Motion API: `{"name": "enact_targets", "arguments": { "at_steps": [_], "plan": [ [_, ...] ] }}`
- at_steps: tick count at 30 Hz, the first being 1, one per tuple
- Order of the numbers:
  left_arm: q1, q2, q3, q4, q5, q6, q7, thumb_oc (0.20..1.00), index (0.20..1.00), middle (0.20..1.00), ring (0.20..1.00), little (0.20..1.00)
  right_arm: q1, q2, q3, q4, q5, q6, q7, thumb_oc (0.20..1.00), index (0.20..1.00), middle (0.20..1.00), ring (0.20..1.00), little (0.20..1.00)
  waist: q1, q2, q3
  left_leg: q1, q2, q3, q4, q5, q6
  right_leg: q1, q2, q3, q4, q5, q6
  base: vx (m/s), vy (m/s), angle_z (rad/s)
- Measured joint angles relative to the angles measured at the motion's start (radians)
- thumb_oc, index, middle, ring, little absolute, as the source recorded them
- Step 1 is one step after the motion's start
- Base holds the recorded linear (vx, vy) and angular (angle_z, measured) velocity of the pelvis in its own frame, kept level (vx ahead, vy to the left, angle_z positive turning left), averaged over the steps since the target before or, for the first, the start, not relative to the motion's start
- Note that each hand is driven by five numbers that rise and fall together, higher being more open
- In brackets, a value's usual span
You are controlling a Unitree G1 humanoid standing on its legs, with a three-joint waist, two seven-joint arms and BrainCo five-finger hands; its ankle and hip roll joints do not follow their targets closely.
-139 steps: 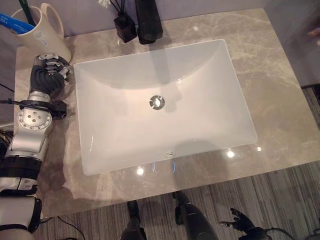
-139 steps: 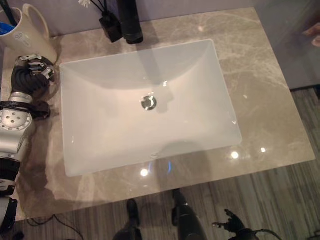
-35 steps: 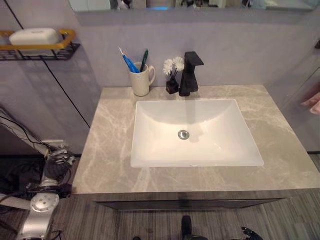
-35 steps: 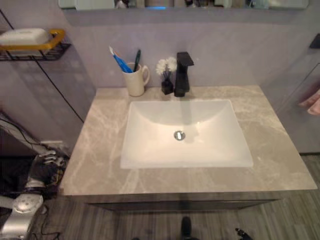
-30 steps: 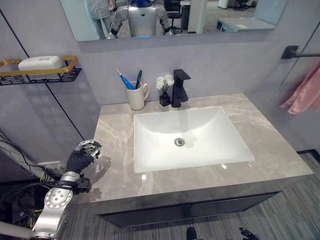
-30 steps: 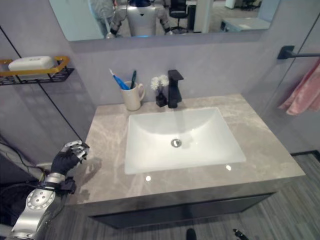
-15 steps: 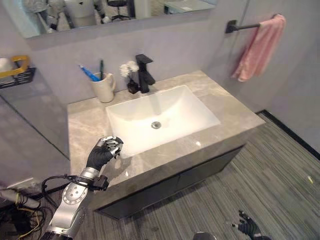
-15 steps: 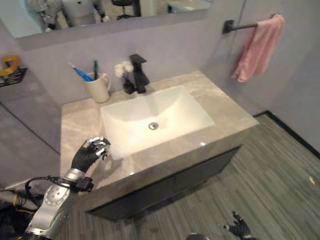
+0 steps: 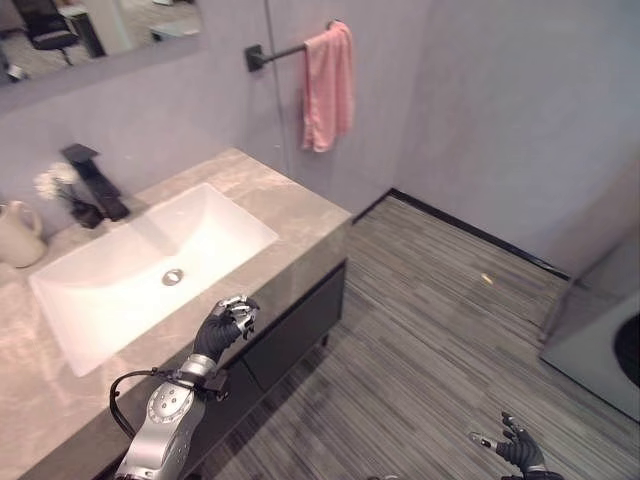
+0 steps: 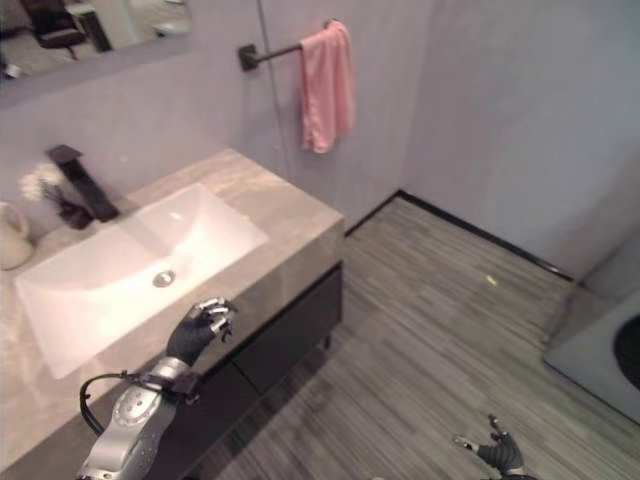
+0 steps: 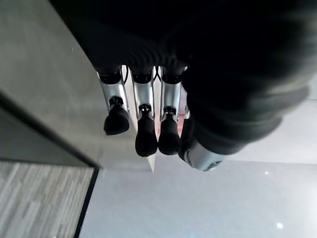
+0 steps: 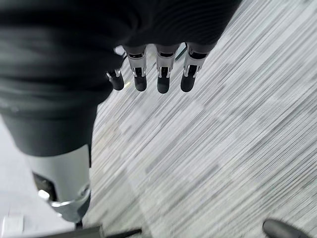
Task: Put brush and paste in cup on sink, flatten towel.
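A pink towel (image 9: 328, 85) hangs bunched on a black wall bar (image 9: 275, 52) to the right of the counter. The cream cup (image 9: 15, 235) stands at the counter's back left, cut by the view's edge. My left hand (image 9: 222, 328) hovers over the counter's front edge near the white sink (image 9: 220, 215). Its fingers (image 11: 143, 129) are loosely bent and hold nothing. My right hand (image 9: 517, 452) hangs low over the floor, its fingers (image 12: 161, 74) spread and empty.
A black faucet (image 9: 92, 180) and a small vase of white flowers (image 9: 60, 190) stand behind the sink on the marble counter (image 9: 290, 205). A dark cabinet (image 9: 290, 320) sits under it. Striped grey floor (image 9: 430, 300) stretches right to a grey unit (image 9: 600, 340).
The camera has swung right: the towel and its bar now sit near the top centre, and the cup has slid to the left edge. My left hand has moved up and over to the counter's front edge.
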Motion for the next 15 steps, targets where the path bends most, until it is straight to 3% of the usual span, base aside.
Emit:
{"name": "enact_targets", "arguments": {
  "at_steps": [1, 2, 3, 4, 6, 9, 11, 12, 13, 15],
  "plan": [
    [0.0, -0.003, -0.01, -0.001, 0.001, 0.0, 0.003, 0.2, 0.2, 0.2, 0.2, 0.2, -0.015, -0.006, 0.005, -0.011, 0.0, -0.001, -0.008, 1.0, 1.0, 1.0, 1.0, 1.0, 0.019, -0.015, 0.009, -0.011, -0.075, -0.164, -0.024, -0.053, -0.008, -0.018, -0.005, 0.053, -0.014, 0.015, -0.015, 0.08, -0.116, -1.06],
    [0.002, -0.004, -0.017, 0.002, 0.001, 0.0, 0.005, 0.2, 0.2, 0.2, 0.2, 0.2, -0.037, -0.005, 0.007, -0.011, 0.0, -0.001, -0.009, 1.0, 1.0, 1.0, 1.0, 1.0, 0.033, -0.025, 0.018, -0.013, -0.135, -0.279, -0.07, -0.071, -0.003, -0.023, -0.004, 0.097, -0.036, 0.036, -0.023, 0.09, -0.067, -1.3],
    [0.004, -0.007, -0.018, 0.003, 0.001, 0.0, 0.009, 0.2, 0.2, 0.2, 0.2, 0.2, -0.064, -0.004, 0.017, -0.002, -0.001, -0.001, -0.011, 1.0, 1.0, 1.0, 1.0, 1.0, 0.047, -0.031, 0.024, -0.024, -0.19, -0.376, -0.105, -0.078, 0.008, -0.021, 0.001, 0.141, -0.062, 0.059, -0.026, 0.1, -0.005, -1.3],
    [0.004, -0.008, -0.02, 0.01, 0.001, 0.0, 0.011, 0.2, 0.2, 0.2, 0.2, 0.2, -0.087, -0.004, 0.031, 0.004, -0.002, -0.001, -0.011, 1.0, 1.0, 1.0, 1.0, 1.0, 0.065, -0.033, 0.035, -0.025, -0.221, -0.425, -0.134, -0.078, 0.01, -0.009, 0.007, 0.18, -0.084, 0.068, -0.026, 0.12, 0.03, -1.13],
    [-0.007, -0.01, -0.026, 0.04, 0.001, 0.0, 0.01, 0.2, 0.2, 0.2, 0.2, 0.2, -0.101, 0.0, 0.043, 0.005, -0.002, -0.002, -0.011, 1.0, 1.0, 1.0, 1.0, 1.0, 0.065, -0.024, 0.041, -0.076, -0.243, -0.431, -0.142, -0.077, 0.011, 0.035, 0.01, 0.178, -0.147, 0.086, -0.029, 0.1, 0.053, -0.77],
    [-0.003, -0.013, -0.052, 0.055, 0.001, -0.003, 0.012, 0.2, 0.2, 0.2, 0.2, 0.2, -0.075, -0.01, 0.049, -0.016, -0.013, -0.002, -0.012, 1.0, 1.0, 1.0, 1.0, 1.0, 0.068, 0.013, 0.037, -0.139, -0.242, -0.404, -0.086, -0.071, 0.014, 0.053, 0.013, 0.191, -0.143, 0.077, 0.002, 0.16, 0.16, -0.7],
    [0.009, -0.023, -0.087, 0.099, 0.001, 0.0, 0.012, 0.2, 0.2, 0.2, 0.2, 0.2, -0.058, -0.023, 0.063, -0.036, -0.021, -0.002, -0.013, 1.0, 1.0, 1.0, 1.0, 1.0, 0.051, 0.06, 0.01, -0.094, -0.223, -0.348, -0.129, -0.093, 0.048, 0.063, 0.013, 0.211, -0.145, 0.069, 0.041, 0.15, 0.193, -0.63],
    [0.007, -0.027, -0.103, 0.124, 0.001, 0.003, 0.011, 0.2, 0.2, 0.2, 0.2, 0.2, -0.062, -0.02, 0.067, -0.025, -0.023, -0.002, -0.013, 1.0, 1.0, 1.0, 1.0, 1.0, 0.034, 0.073, 0.001, -0.066, -0.232, -0.332, -0.167, -0.068, 0.048, 0.068, -0.001, 0.22, -0.14, 0.064, 0.063, 0.09, 0.178, -0.51],
    [0.008, -0.036, -0.107, 0.138, 0.001, 0.011, 0.015, 0.2, 0.2, 0.2, 0.2, 0.2, -0.064, -0.014, 0.07, -0.028, -0.024, -0.001, -0.013, 1.0, 1.0, 1.0, 1.0, 1.0, 0.032, 0.074, 0.0, -0.026, -0.246, -0.294, -0.211, -0.054, 0.067, 0.062, -0.021, 0.239, -0.123, 0.061, 0.074, 0.07, 0.177, -0.59],
    [0.018, -0.038, -0.108, 0.142, 0.002, 0.019, 0.025, 0.2, 0.2, 0.2, 0.2, 0.2, -0.06, 0.0, 0.073, -0.055, -0.025, -0.001, -0.013, 1.0, 1.0, 1.0, 1.0, 1.0, 0.025, 0.066, 0.005, 0.017, -0.277, -0.245, -0.266, -0.04, 0.089, 0.055, -0.056, 0.27, -0.097, 0.062, 0.128, 0.06, 0.145, -0.63]
  ]
}}
